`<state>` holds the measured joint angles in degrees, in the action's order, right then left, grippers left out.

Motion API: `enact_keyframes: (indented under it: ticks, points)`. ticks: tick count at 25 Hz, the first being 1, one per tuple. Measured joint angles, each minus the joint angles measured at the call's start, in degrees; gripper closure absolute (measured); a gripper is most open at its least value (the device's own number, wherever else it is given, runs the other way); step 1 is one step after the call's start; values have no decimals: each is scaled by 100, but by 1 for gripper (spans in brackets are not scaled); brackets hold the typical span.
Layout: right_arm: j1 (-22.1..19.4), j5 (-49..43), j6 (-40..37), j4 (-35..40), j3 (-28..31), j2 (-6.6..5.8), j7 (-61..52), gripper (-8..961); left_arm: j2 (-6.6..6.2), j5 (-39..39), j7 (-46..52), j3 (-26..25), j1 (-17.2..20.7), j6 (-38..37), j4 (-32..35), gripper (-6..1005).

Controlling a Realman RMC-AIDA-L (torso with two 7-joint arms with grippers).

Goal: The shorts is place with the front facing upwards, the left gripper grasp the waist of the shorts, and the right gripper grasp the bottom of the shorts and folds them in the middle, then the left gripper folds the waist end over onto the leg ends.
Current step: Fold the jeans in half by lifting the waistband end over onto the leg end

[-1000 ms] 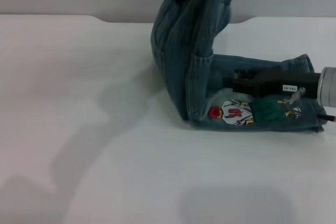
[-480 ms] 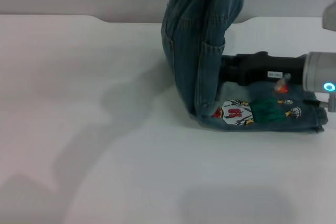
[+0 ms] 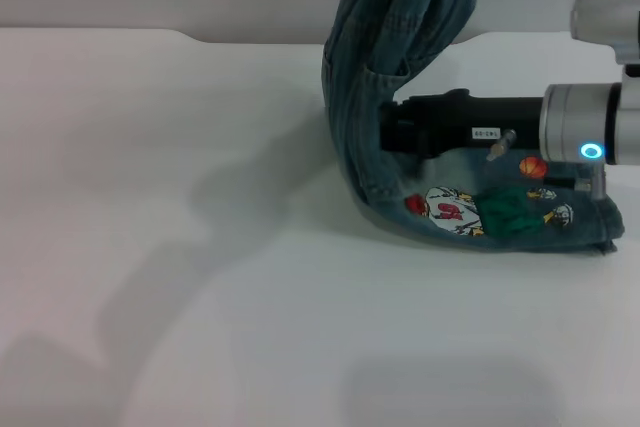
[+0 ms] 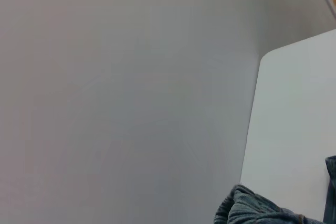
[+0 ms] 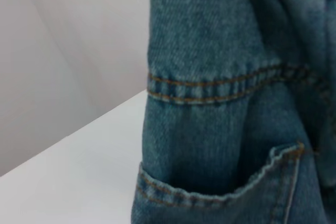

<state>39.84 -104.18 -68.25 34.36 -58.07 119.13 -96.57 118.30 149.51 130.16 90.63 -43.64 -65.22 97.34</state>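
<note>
Waist end of the denim shorts hoisted high off the white table, left gripper out of sight above. Lengthwise fold done, final flop pending. Right gripper poked into the crease above the printed leg ends; grip unclear.

Head camera looks down at the table; both wrist cameras apparently share the shorts.

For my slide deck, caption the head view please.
Shorts lifted by the waist, right gripper pressed against the fold on a white table.
</note>
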Motion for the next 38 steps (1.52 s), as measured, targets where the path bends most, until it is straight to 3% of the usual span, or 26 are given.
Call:
enact_keyframes:
  ticks: [11,20,30,35,38]
  points:
    - [180,455,-14,23,-515,-10,1,465,-1,8,-11,18,93,-82,241,910]
    - [215,518,-11,1,-539,-3,-5,466,0,7,-48,22,163,-65,250,910]
    - [-410,532,-117,44,-463,-42,-54,466,-9,73,-60,71,210,-37,183,910]
    - [-944,534,-240,346,-347,-59,-114,466,-5,78,-61,156,262,7,126,910]
    - [-1326,539,-445,587,62,-71,-117,466,-5,80,-59,227,311,80,93,910]
